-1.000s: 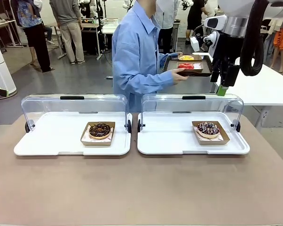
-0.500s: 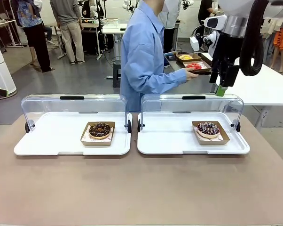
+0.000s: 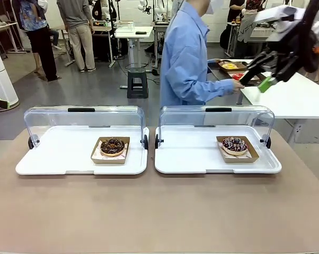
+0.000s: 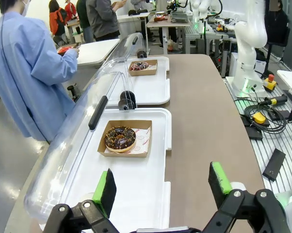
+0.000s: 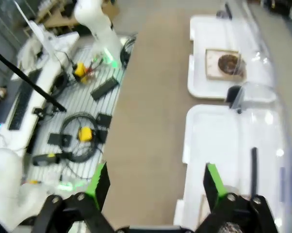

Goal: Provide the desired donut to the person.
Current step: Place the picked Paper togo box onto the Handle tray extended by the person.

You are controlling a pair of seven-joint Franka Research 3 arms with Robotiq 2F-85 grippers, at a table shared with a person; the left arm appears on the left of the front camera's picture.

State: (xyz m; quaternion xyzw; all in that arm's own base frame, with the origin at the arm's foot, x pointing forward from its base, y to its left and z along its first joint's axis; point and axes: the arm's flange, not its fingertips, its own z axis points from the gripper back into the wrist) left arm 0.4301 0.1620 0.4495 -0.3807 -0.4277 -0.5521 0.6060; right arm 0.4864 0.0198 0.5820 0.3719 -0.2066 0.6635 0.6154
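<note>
**Donut trays with both end effectors spread**

Tabletop [image 3: 159, 211], brown and flat, carries two white plastic trays with raised clear dome lids. Left tray [image 3: 59, 159] holds a chocolate-glazed donut [image 3: 112, 145] in a shallow cardboard box; right tray [image 3: 202, 159] holds a dark sprinkled donut [image 3: 235, 144] in a like box. Person in a light blue button-up shirt [image 3: 188, 63] stands beyond the trays, turned toward a white side table, holding what seems to be a dark tray of donuts there. Right end effector [image 3: 260, 74] hangs raised near that tray, jaws spread and empty. Left end effector [image 4: 160, 187] hovers to the left of the left tray, jaws spread, gripping nothing.
</note>
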